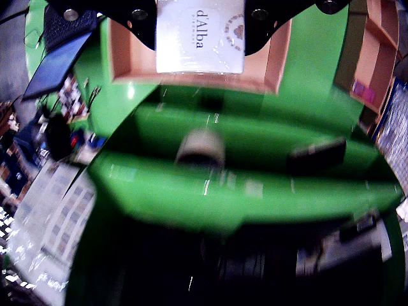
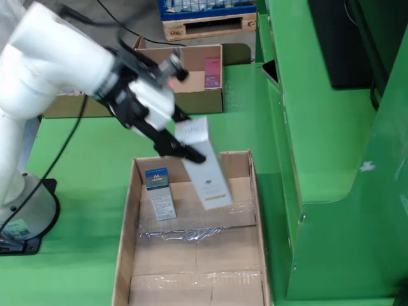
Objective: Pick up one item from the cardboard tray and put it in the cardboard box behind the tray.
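White carton (image 1: 200, 36) marked "d'Alba", nearest the wrist camera, fills the top centre of that view, clamped between black fingers (image 1: 141, 19) that close on its two sides. Gripper (image 2: 182, 148) in the fixed view: black, on a white arm (image 2: 51, 64) reaching in from the left, holding the same tall carton by its upper end; the carton hangs tilted, its lower end slanting down to the right above the tray, and contact with the tray floor cannot be told. Cardboard tray (image 2: 125, 236): large, open-topped, resting on the green surface (image 2: 76, 166) in the foreground of the fixed view, with clear film lying across its floor. Small carton (image 2: 160, 193): blue top, white body, lying in the tray just left of the held one, apart from it. Cardboard box (image 2: 197, 99): open, standing on the surface beyond the tray, holding a pink-faced packet (image 2: 212, 72) against its right wall. Second brown box to its left, partly hidden by the arm. Wrist view below the carton: blurred green panels, details unreadable.
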